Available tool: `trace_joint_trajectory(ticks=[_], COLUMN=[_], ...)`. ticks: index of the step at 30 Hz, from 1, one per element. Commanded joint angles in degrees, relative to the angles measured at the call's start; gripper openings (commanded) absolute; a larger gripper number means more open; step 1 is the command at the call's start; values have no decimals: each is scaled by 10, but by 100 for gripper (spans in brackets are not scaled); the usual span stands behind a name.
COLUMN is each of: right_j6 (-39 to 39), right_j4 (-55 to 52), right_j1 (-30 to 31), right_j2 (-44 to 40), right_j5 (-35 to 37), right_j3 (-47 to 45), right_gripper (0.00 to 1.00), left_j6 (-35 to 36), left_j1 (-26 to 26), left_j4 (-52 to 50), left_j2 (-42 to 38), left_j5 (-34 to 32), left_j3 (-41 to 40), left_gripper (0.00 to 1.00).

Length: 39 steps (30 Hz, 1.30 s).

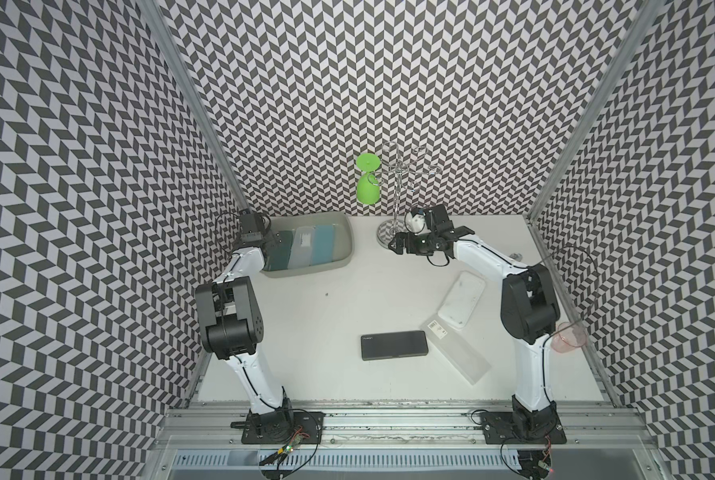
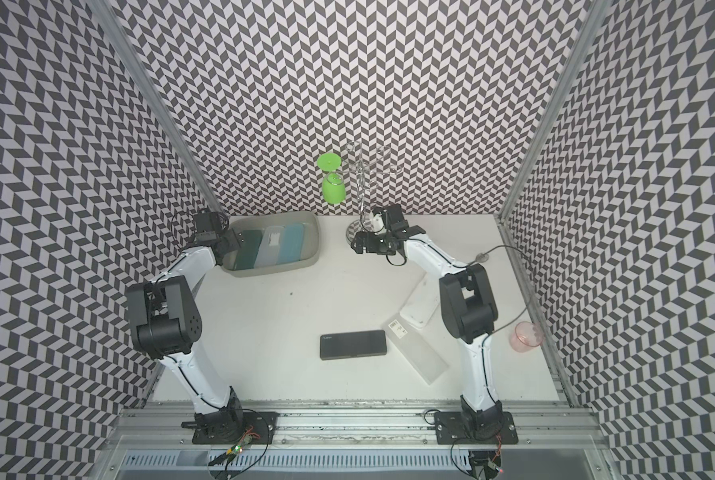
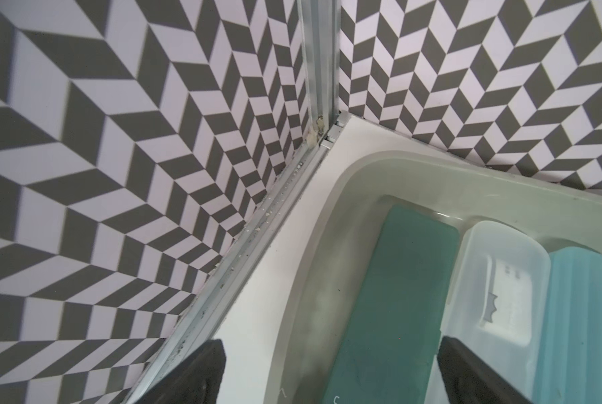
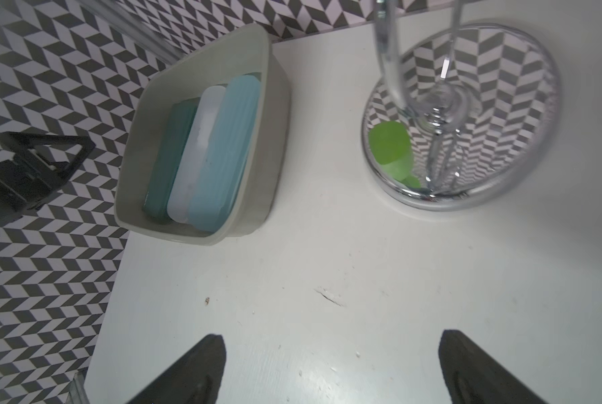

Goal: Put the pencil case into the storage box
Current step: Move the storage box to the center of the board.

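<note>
Three pencil cases lie side by side inside the storage box (image 1: 349, 245): a dark green case (image 1: 283, 251), a translucent case (image 1: 301, 247), and a light blue case (image 1: 322, 245). The box sits at the far left corner of the table (image 1: 326, 316), close against the patterned walls. Three more cases lie out on the table, well apart from the box. A black pencil case (image 1: 395, 345) lies flat near the front centre, with a frosted pencil case (image 1: 457, 351) just to its right. A white pencil case (image 1: 461, 299) is near the right arm.

The left gripper (image 1: 271, 243) hovers over the box's left end above the green case, jaws spread wide and empty. The right gripper (image 1: 396, 244) hangs over bare table, jaws also wide apart and holding nothing. Beside it is the base of a chrome stand (image 1: 398, 187), which carries a green goblet (image 1: 368, 189). A pink cup (image 1: 569, 336) sits at the right edge.
</note>
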Motion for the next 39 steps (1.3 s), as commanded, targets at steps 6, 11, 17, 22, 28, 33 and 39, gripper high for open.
trace_joint_trajectory(ticks=[6, 11, 17, 22, 28, 33, 39], right_j6=[56, 81, 117, 153, 170, 175, 179], right_j4=[67, 102, 114, 114, 97, 70, 54], right_j1=[55, 85, 99, 101, 102, 104, 105], right_j2=[123, 189, 257, 291, 309, 308, 308], right_j5=[-27, 12, 37, 55, 76, 95, 105], right_j3=[136, 194, 272, 288, 291, 293, 309], right_gripper=[98, 97, 96, 95, 91, 85, 81], left_j6=[-19, -25, -10, 0, 7, 8, -2], left_j1=[12, 12, 12, 12, 12, 12, 12], left_j4=[-6, -27, -28, -41, -49, -53, -55], left_j2=[43, 33, 13, 11, 6, 5, -7], left_j5=[63, 79, 92, 102, 112, 121, 136], left_j3=[14, 8, -6, 0, 3, 3, -5], left_gripper=[98, 97, 97, 97, 97, 97, 97])
